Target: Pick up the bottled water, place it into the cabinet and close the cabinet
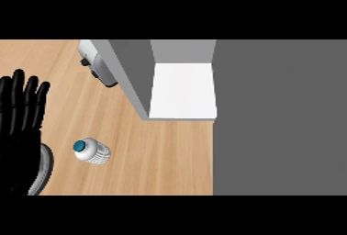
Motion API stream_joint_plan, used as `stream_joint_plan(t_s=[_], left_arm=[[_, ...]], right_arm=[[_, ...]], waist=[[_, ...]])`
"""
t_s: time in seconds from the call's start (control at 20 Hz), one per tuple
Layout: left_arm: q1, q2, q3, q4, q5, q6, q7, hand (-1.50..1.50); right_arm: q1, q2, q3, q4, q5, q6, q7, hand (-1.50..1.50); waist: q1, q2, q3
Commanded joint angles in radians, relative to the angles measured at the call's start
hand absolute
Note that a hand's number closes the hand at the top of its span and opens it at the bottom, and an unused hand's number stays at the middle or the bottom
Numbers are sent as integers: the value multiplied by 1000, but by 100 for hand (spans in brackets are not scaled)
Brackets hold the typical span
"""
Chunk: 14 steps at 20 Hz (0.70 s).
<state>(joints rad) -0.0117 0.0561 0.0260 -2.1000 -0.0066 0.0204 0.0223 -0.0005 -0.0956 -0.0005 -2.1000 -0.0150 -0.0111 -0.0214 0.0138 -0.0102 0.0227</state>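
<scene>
Bottled water is what matters on this counter, but going from the left edge, the first thing to meet the eye is the left hand, black, held up flat with its fingers straight and spread, grasping nothing. A grey, dark-rimmed object shows just below it, near the lower left corner. The hand sits beside the edge and is apart from everything else.

A little to the right of that object stands the bottled water on the wooden counter. Seen from above, it shows a teal cap and a pale, ribbed body. Nothing touches it.

Further right and higher up, a small white and black appliance rests against the outside of the cabinet; I cannot tell what it is. Next comes the cabinet itself, a grey side wall with a white shelf visible inside, so it stands open. The bottle is well apart from it, down and to the left.

The right part of the view is one plain grey surface. The right hand does not show anywhere
</scene>
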Motion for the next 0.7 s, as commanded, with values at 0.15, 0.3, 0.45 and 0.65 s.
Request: stream_joint_plan(t_s=[0.15,0.3,0.45,0.65], left_arm=[[162,123,159,-48,234,-210,-100,-150],[196,87,117,8,386,-256,21,-150],[261,154,226,-84,556,-308,94,-150],[344,146,252,-151,618,-324,140,-150]], right_arm=[[93,27,51,-71,47,-10,6,-150],[159,-13,128,-106,-40,108,54,-150],[195,-13,169,-216,-31,98,141,-150],[176,50,285,-251,51,39,206,-150]], waist=[[-8,7,-24],[1,5,-25],[1,3,-24],[-3,7,-23]])
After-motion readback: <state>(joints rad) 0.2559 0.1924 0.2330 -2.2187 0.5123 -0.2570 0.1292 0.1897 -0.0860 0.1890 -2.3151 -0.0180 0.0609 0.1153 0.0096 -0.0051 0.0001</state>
